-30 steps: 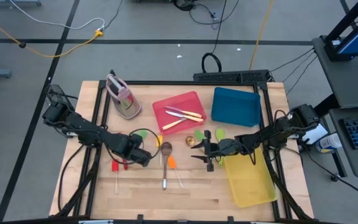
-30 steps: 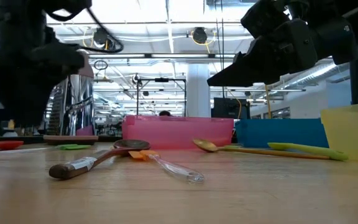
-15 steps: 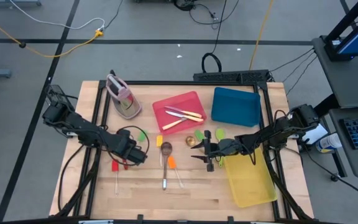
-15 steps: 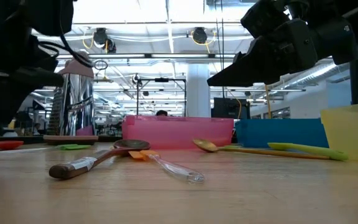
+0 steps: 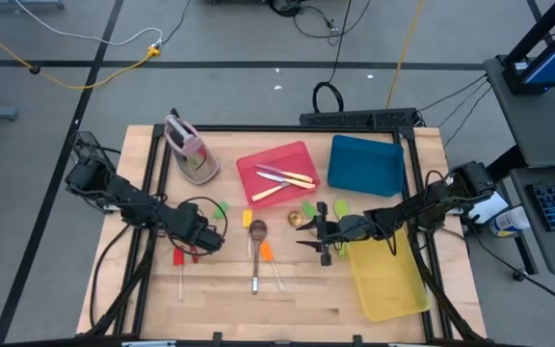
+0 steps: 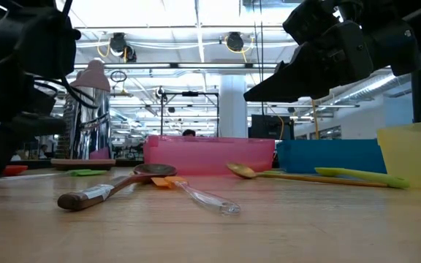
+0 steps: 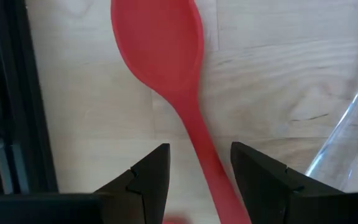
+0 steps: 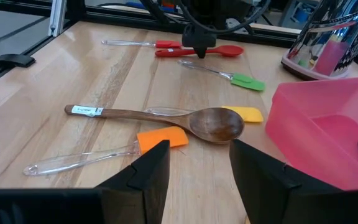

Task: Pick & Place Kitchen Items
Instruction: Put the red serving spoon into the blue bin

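A red spoon (image 7: 163,50) lies flat on the table; it also shows in the right wrist view (image 8: 219,51). My left gripper (image 7: 201,165) is open just above it at the table's left middle (image 5: 200,247), one finger on either side of the handle; I cannot tell whether they touch it. My right gripper (image 8: 194,165) is open and empty, hovering beside the yellow tray (image 5: 385,280). A brown wooden spoon (image 5: 256,253), an orange-headed clear piece (image 5: 268,255) and a red-headed clear piece (image 5: 178,265) lie on the wood.
A red tray (image 5: 302,154) holds cream-handled knives (image 5: 285,176). A blue tray (image 5: 366,164) stands at the far right. The pink-grey stand (image 5: 191,152) is at the far left. Green spoons (image 5: 341,206), a green-headed piece (image 5: 218,208) and a yellow-headed piece (image 5: 247,219) lie mid-table.
My left gripper has gone toward the table's left edge, away from the wooden spoon and over the red spoon. The utensils have stayed where they were.
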